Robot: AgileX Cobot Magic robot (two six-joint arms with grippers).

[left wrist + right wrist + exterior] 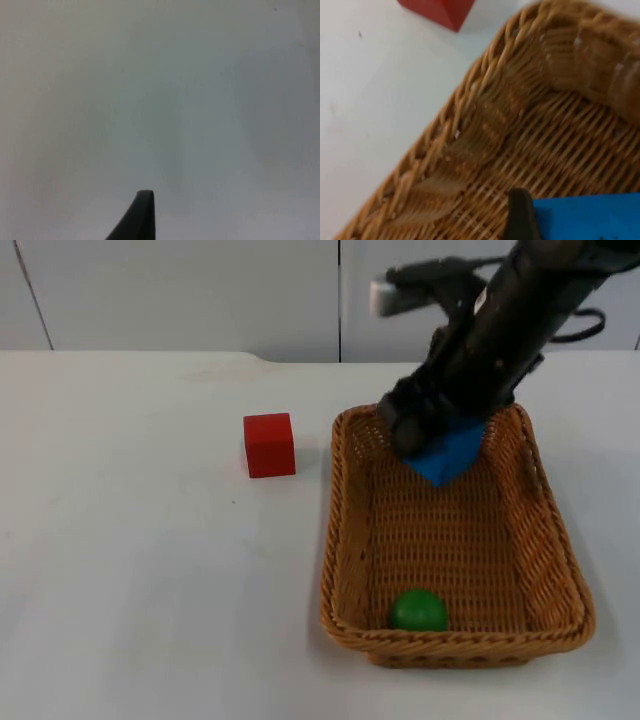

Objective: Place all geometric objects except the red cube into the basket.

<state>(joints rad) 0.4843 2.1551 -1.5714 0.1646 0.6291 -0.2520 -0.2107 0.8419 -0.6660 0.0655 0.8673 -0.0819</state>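
Note:
A wicker basket [335,540] stands right of the table's middle, with a green ball [418,611] resting at its near end. My right gripper [425,445] hangs over the basket's far end, shut on a blue block [455,452] that sits tilted just above the woven floor. In the right wrist view the blue block [585,217] lies against a black fingertip [520,215], inside the basket's rim [485,65]. A red cube [269,445] sits on the table left of the basket, and the red cube [437,7] lies outside the rim. My left gripper [142,215] waits over bare white table.
The white table top [130,570] stretches left of and in front of the basket. The grey partition wall [180,290] closes off the far side.

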